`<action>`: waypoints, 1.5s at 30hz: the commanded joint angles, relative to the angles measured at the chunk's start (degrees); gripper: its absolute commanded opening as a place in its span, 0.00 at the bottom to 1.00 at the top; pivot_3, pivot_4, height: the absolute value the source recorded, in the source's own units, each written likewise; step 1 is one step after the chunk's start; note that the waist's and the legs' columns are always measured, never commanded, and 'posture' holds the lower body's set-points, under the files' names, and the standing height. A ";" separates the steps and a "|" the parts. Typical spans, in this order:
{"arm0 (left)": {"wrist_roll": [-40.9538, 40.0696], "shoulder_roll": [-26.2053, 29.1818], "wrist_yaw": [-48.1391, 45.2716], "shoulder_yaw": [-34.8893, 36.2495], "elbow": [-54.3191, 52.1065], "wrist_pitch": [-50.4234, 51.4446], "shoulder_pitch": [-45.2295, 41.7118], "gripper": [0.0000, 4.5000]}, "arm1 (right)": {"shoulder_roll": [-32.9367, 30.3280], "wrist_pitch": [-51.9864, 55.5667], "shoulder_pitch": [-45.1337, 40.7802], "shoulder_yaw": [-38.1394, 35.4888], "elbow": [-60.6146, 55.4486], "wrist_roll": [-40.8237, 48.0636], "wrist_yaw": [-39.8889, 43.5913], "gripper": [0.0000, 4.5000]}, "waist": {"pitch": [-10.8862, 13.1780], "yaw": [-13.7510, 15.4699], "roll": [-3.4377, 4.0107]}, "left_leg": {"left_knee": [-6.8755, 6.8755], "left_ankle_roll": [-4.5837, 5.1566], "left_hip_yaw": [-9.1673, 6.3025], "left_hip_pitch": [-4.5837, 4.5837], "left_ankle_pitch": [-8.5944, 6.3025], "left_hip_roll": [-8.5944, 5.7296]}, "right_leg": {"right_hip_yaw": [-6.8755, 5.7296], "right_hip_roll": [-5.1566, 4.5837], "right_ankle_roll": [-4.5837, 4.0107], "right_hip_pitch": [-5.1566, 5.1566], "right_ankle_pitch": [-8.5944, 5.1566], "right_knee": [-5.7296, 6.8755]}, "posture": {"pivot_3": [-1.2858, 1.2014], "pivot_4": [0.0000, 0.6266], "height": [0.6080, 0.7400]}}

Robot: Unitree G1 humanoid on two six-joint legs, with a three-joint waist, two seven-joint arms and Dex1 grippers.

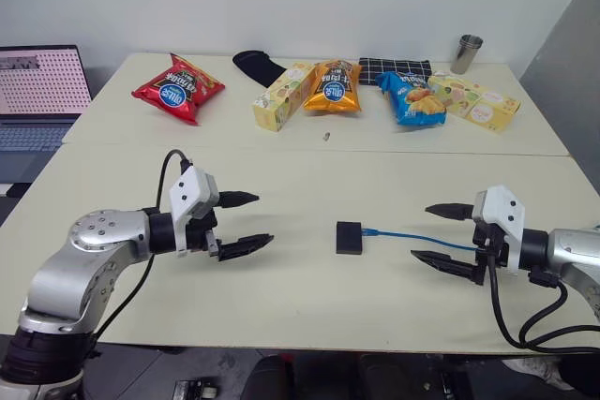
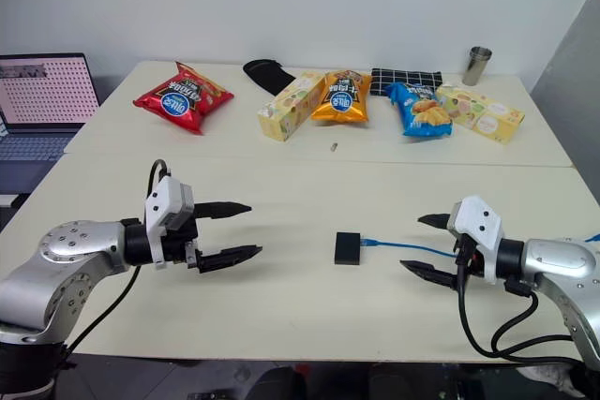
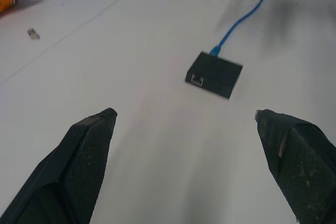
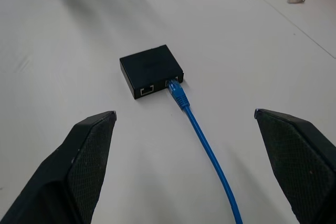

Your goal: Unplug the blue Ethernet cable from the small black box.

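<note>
- A small black box (image 1: 349, 237) lies flat on a pale table (image 1: 281, 297), near the middle of the front half; every place below is given from this box
- A blue Ethernet cable (image 1: 412, 235) is plugged into the side of the box that faces the robot's right, and the cord runs away along the table toward that side
- In the right wrist view the blue plug (image 4: 176, 88) sits in one port of the box, with a second, free port just beside it
- The left gripper (image 1: 247, 222) hangs above the table well apart from the box on the robot's left, its two black fingers spread wide, holding nothing, tips aimed toward the box
- The right gripper (image 1: 435, 233) hangs on the other side of the box, fingers also spread wide and holding nothing; the cable passes between them without touching either one
- Far behind the box, along the back of the table, lie a red snack bag (image 1: 178, 89), an orange snack bag (image 1: 334, 87), a blue snack bag (image 1: 411, 98) and two yellow cartons (image 1: 279, 96)
- A metal cup (image 1: 467, 53) stands at the back, to the right of the box
- An open laptop (image 1: 39, 91) sits far off to the left of the box
</note>
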 commanded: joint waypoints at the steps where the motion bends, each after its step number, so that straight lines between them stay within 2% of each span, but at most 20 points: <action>1: -0.48 0.29 -3.03 -3.68 -2.75 -0.34 -0.24 1.00 | 2.07 -3.52 -3.20 5.36 3.82 -4.36 -0.83 1.00 | 0.00 -0.05 0.00 | 0.00 -0.01 0.01 0.00 0.01 0.00 | 0.01 0.01 0.00 -0.01 0.00 0.00 | 0.52 0.24 1.00; 5: -0.86 0.40 -4.78 -5.86 -3.22 -0.12 -0.73 1.00 | 5.12 -6.87 -7.62 11.75 10.74 -8.94 -0.09 1.00 | 0.02 -0.06 0.03 | 0.00 -0.02 0.02 -0.03 0.01 0.01 | 0.02 0.03 0.00 -0.08 0.00 0.03 | 0.52 0.24 1.00; 13: 0.28 0.47 -5.39 -6.86 -2.82 -1.17 -0.56 1.00 | 9.92 -13.00 -16.08 18.65 23.33 -13.85 3.79 1.00 | 0.02 -0.06 0.03 | 0.02 -0.02 0.04 -0.03 0.01 0.01 | 0.03 0.02 0.00 -0.08 0.00 0.03 | 0.52 0.24 1.00; 16: 0.55 0.38 -5.41 -7.18 -2.75 -1.46 -0.47 1.00 | 10.73 -15.48 -18.88 20.51 27.65 -15.82 5.32 0.90 | 0.02 -0.09 0.03 | 0.02 -0.02 0.02 -0.02 0.01 0.02 | 0.01 0.02 0.00 -0.08 0.00 0.03 | 0.52 0.24 1.00; 22: 0.78 0.11 -5.11 -7.44 -2.77 -1.45 0.38 1.00 | 11.56 -19.76 -21.67 23.15 31.50 -18.88 8.38 0.54 | 0.02 -0.09 0.03 | 0.02 -0.02 0.02 -0.02 0.01 0.03 | 0.00 0.02 0.00 -0.09 0.00 0.04 | 0.52 0.24 1.00; 32: -0.01 -0.96 -3.75 -6.94 -0.19 0.54 1.14 1.00 | 12.27 -25.68 -23.21 24.51 33.09 -24.06 8.88 0.01 | 0.02 -0.11 0.03 | 0.04 -0.02 0.02 -0.01 0.01 0.03 | 0.00 0.01 0.00 -0.10 0.00 0.09 | 0.52 0.24 1.00; 36: -3.58 -3.49 -0.53 -3.79 3.79 5.75 0.34 1.00 | 11.08 -31.64 -23.33 23.19 29.16 -26.47 7.56 0.01 | 0.03 -0.12 0.04 | 0.04 -0.02 0.02 -0.02 0.01 0.03 | 0.00 0.01 0.00 -0.13 0.00 0.13 | 0.52 0.24 1.00; 40: -11.43 -7.77 4.02 0.28 5.69 14.63 -2.31 1.00 | 11.03 -39.41 -24.04 22.48 24.32 -28.99 4.98 0.01 | 0.03 -0.14 0.03 | 0.05 -0.02 0.00 -0.03 0.01 0.05 | -0.03 0.01 0.00 -0.17 0.00 0.19 | 0.52 0.24 1.00; 45: -17.81 -11.55 7.89 1.77 5.54 22.00 -4.04 1.00 | 11.97 -47.91 -25.37 23.33 21.35 -32.93 2.02 0.01 | 0.02 -0.16 0.03 | 0.08 -0.03 0.01 -0.02 0.02 0.04 | -0.02 0.00 0.00 -0.16 0.00 0.24 | 0.52 0.24 1.00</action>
